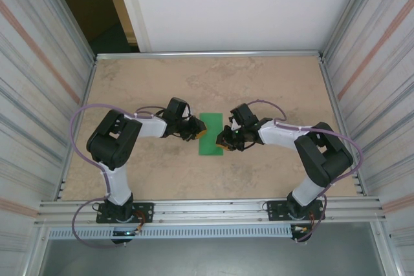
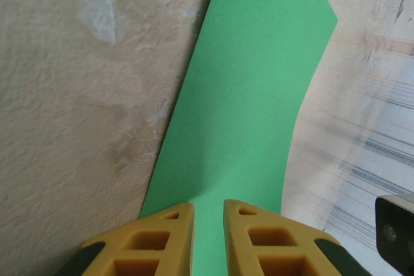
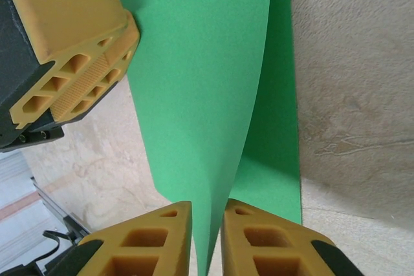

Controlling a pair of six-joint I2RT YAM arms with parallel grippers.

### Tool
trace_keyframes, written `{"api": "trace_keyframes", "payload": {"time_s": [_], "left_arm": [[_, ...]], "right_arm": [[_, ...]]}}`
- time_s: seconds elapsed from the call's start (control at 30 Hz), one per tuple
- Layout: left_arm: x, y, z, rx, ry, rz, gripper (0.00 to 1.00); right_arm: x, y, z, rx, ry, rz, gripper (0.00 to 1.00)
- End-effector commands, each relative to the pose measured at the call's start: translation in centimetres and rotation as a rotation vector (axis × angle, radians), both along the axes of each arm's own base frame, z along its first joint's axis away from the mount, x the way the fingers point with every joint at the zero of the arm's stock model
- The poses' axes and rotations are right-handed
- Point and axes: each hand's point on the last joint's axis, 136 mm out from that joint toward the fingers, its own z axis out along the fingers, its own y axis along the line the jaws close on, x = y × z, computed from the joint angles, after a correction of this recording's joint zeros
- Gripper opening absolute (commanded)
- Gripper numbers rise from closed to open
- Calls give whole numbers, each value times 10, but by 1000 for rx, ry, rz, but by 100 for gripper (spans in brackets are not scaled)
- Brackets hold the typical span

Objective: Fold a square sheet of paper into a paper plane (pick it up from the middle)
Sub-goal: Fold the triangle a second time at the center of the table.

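Square sheet of paper (image 1: 211, 135): left jaws pinch edge; right jaws narrow around edge, grip unclear.

top: high, near edge, looking down | wrists: low, close, facing each other | shared: green sheet (image 1: 211, 132)
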Motion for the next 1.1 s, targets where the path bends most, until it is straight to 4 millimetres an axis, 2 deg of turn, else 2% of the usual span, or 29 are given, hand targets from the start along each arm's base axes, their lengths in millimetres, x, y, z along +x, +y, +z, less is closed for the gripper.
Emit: {"api": "trace_keyframes", "payload": {"time_s": [0.0,0.33,0.53,0.6,0.7,0.8,0.87,0.93,1.07], "left_arm": [[-22,19,-30,107,104,14,20],[-21,17,-31,100,106,13,20],[-18,13,-23,80,88,-1,21],[-14,10,-16,63,67,-9,21],[-4,0,10,-7,-23,-33,26],[4,-8,34,-52,-116,-84,32],[6,-14,42,-56,-152,-129,33],[7,-17,41,-35,-172,-163,33],[9,-14,27,35,-149,-184,32]], "right_arm": [[-2,-7,-3,-19,30,-34,15],[-10,-12,4,21,87,-89,11],[-9,-9,7,57,98,-93,0],[-8,-9,8,60,97,-90,0],[-7,-12,8,59,104,-83,0],[-14,-17,7,45,121,-41,0],[-18,-23,7,26,131,-7,0],[-23,-29,7,25,143,18,0],[-24,-37,8,29,153,26,0]]}}
